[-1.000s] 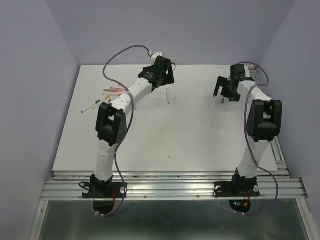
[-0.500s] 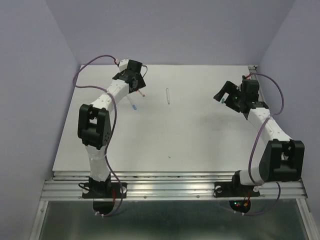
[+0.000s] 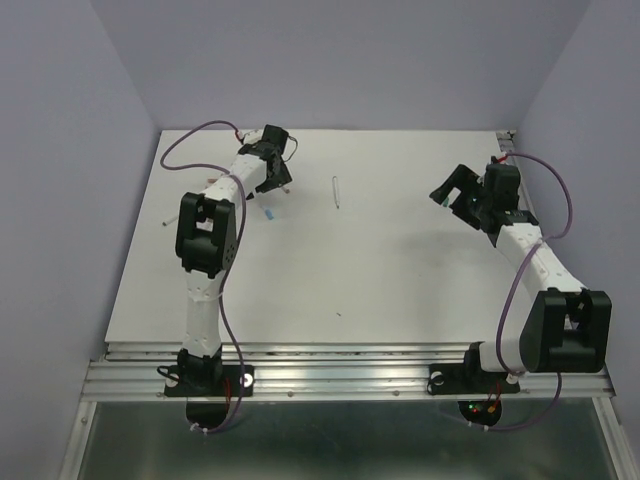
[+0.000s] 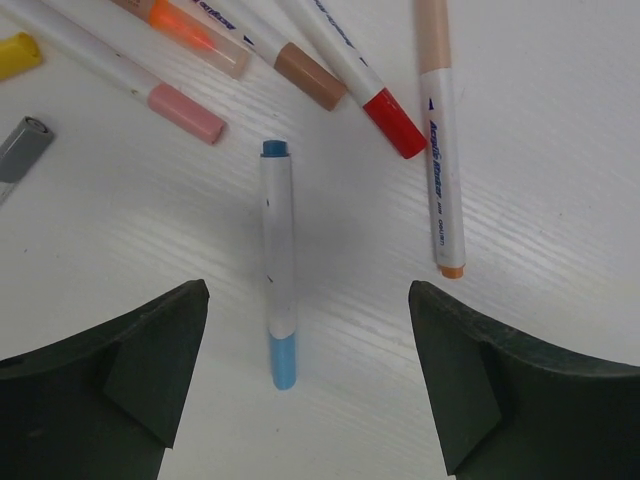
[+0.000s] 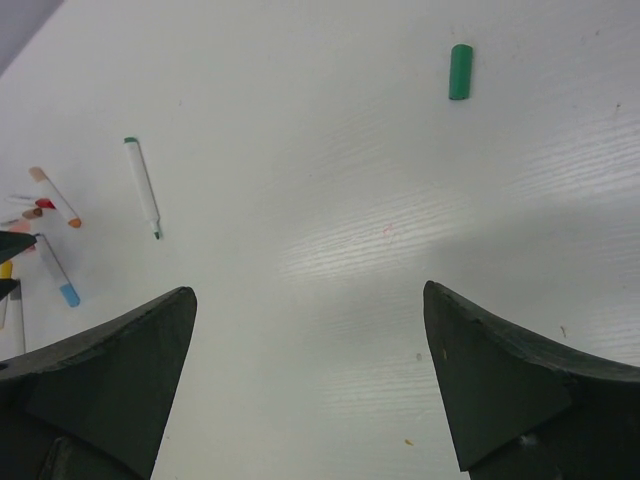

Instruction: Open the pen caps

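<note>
My left gripper (image 4: 306, 292) is open and empty, hovering over a white pen (image 4: 278, 255) with a light blue cap (image 4: 284, 362) that lies between the jaws, nearer the left finger. Beyond it lie pens with pink (image 4: 185, 112), brown (image 4: 308, 76), red (image 4: 393, 122) and yellow (image 4: 18, 55) caps. In the top view the left gripper (image 3: 272, 172) is at the back left. My right gripper (image 5: 306, 290) is open and empty above bare table. A loose green cap (image 5: 460, 72) lies ahead of it. An uncapped white pen (image 3: 337, 190) lies at the back middle.
A pen with an orange end (image 4: 440, 150) lies close to the left gripper's right finger. A grey cap (image 4: 22, 148) lies at the left. The table's back wall is close behind the left gripper. The right gripper (image 3: 452, 190) is near the table's right edge.
The left arm has swung from the back middle to the pen cluster at the back left, leaving the uncapped white pen on the table. The right arm has risen higher above the table.
</note>
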`<state>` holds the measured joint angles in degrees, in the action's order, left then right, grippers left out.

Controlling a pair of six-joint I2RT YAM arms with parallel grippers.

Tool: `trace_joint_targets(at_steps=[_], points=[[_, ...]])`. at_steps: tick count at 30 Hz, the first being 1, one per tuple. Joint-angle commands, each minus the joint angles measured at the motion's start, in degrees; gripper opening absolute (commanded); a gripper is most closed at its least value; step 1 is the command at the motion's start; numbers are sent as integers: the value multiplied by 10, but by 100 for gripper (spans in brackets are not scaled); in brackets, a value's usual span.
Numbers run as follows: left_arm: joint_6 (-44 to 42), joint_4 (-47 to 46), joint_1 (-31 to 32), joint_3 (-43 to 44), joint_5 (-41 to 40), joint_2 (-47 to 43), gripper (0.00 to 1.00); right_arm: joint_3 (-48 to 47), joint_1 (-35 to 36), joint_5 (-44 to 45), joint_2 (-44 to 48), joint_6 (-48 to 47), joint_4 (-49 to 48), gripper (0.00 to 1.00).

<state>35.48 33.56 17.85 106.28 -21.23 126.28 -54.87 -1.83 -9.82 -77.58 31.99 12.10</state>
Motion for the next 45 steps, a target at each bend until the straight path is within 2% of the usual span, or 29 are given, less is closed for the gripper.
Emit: trace_joint_targets(at_steps=[1,12,15,20,38,41,42,43,44,45], points=[[16,17,-18,17,-7,-2,93,5,-1,22,14,1,-5,100],[6,12,-29,27,21,35,82,-1,-1,36,4,-3,9,100],[13,28,-29,33,14,47,72,-3,-1,39,2,-3,14,100],[19,37,-29,29,10,56,63,-2,-1,40,3,-3,18,100],[48,-10,-41,-88,23,30,43,-1,-1,48,25,2,38,100],[46,-19,-41,-110,26,17,30,-1,-1,49,32,5,42,100],[45,-22,-41,-122,29,10,20,0,-1,46,37,5,42,100],[43,-23,-41,-128,33,6,15,0,-1,43,42,4,44,100],[42,-31,-41,-140,37,-3,4,2,-1,29,49,3,43,100],[39,-38,-41,-140,41,-9,0,3,-1,18,49,1,43,100]])
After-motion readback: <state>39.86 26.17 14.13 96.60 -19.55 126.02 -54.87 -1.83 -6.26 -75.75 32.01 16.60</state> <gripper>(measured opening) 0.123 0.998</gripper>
